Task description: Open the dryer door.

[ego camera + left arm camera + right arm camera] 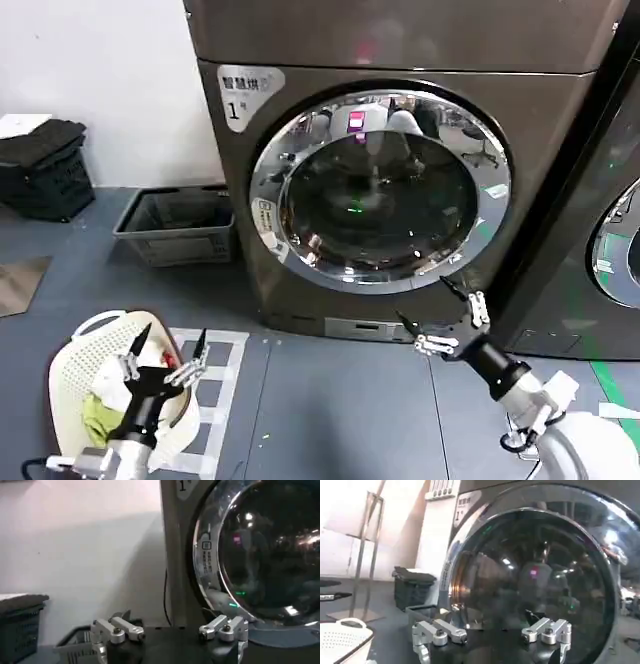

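Dryer door [380, 190] shut; grey basket [178, 226] beside, right gripper [444, 312] near

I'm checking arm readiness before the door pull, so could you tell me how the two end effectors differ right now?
The right end effector is raised near the lower right rim of the dryer door; the left end effector hangs low over the white basket, far from the door. The right points toward the door rim; the left points up over the basket. Both are open and hold nothing.
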Motion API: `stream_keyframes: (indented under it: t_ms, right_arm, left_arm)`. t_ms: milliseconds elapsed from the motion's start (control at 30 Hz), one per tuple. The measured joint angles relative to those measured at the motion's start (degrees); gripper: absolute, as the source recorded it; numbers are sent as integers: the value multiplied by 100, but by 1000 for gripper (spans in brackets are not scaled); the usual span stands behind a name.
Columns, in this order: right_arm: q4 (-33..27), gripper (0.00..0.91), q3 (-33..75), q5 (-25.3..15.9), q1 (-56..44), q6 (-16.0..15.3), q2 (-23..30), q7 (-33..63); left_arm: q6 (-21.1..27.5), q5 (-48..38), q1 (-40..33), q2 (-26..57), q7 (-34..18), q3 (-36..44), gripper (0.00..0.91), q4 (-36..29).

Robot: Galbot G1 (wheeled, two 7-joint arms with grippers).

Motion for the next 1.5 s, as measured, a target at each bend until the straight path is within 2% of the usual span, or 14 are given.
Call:
stream_keyframes:
  t_ms: [733,1500]
  right_arm:
    - [-524,907,-1327,441,1246,-177,-421,301]
    - [-953,907,-2395,783,2644,-366,-402,616]
  left_arm:
    - [-50,282,163,-112,6,120,907,-57]
    - [-87,353,240,-182,13,122,907,-87]
